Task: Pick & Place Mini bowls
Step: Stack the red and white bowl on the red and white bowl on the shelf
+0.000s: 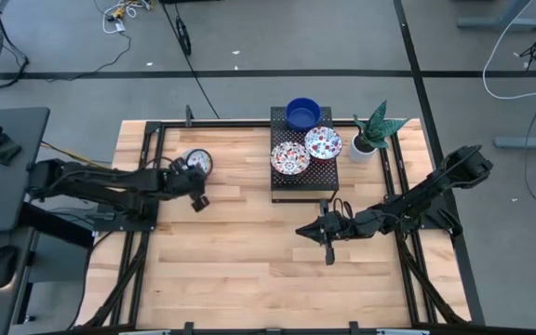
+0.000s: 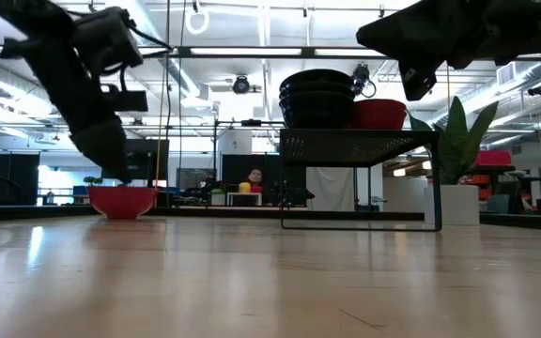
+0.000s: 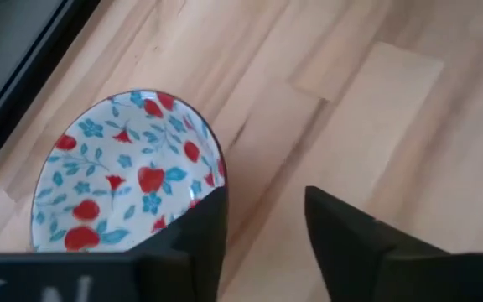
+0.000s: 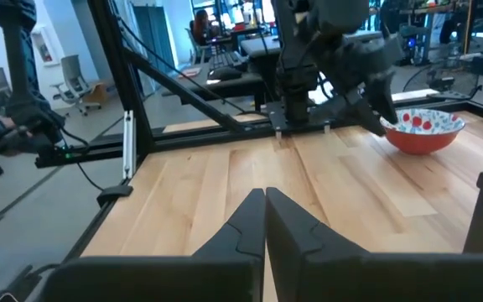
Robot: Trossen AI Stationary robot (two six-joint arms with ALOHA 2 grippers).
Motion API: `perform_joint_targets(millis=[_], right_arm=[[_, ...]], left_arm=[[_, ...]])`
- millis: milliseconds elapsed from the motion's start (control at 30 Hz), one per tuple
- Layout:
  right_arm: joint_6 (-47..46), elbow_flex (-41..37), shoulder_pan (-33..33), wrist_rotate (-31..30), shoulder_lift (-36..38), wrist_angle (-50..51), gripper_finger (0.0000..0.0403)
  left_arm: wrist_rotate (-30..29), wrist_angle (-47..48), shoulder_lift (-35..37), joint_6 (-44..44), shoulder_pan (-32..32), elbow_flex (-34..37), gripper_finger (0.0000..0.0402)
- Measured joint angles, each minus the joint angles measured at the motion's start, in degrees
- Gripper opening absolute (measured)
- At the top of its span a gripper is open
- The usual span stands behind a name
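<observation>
One floral mini bowl (image 1: pixel 196 163), white inside with red and blue flowers and red outside, sits upright on the table's left part; it also shows in the left wrist view (image 3: pixel 116 176) and the low view (image 2: pixel 122 201). My left gripper (image 1: pixel 198 199) is open and stands just on the near side of it; in its wrist view (image 3: pixel 262 197) only bare wood lies between the fingers. A blue bowl (image 1: pixel 302 113) and two floral bowls (image 1: pixel 289 158) (image 1: pixel 323 142) rest on a black mesh rack (image 1: pixel 305 179). My right gripper (image 1: pixel 329 251) (image 4: pixel 265 197) is shut and empty, near the rack's near side.
A white plant pot with a green plant (image 1: pixel 366 141) stands right of the rack. A black metal frame (image 1: pixel 152 140) runs along the table's sides. Bare wood (image 1: pixel 249 261) spreads over the near half between the arms.
</observation>
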State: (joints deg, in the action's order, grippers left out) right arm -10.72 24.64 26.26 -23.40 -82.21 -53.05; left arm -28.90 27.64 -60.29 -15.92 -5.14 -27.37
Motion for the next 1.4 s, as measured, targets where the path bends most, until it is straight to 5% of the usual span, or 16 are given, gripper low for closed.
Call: perform_joint_targets(millis=[267, 800, 900, 1200, 1400], right_arm=[[0.09, 0.0, 0.0, 0.01, 0.0, -0.5, 0.0015], [0.5, 0.0, 0.02, 0.03, 0.0, -0.49, 0.0015], [0.5, 0.0, 0.02, 0.04, 0.0, -0.49, 0.0015], [0.47, 0.0, 0.02, 0.51, 0.0, -0.39, 0.0015], [-1.0, 0.81, -0.09, 6.3, 0.0, 1.12, 0.0015]], left_arm=[[0.21, -8.22, -0.83, 6.07, -4.92, 4.25, 0.0179], [6.89, -14.24, -0.83, 9.48, -6.26, 6.26, 0.0017], [9.86, -15.83, -0.77, 9.4, -5.79, 6.18, 0.0015], [20.16, -22.01, -0.77, 2.08, 6.08, 6.16, 0.0016], [23.12, -33.71, -1.42, -4.79, 18.03, 6.42, 0.0013]])
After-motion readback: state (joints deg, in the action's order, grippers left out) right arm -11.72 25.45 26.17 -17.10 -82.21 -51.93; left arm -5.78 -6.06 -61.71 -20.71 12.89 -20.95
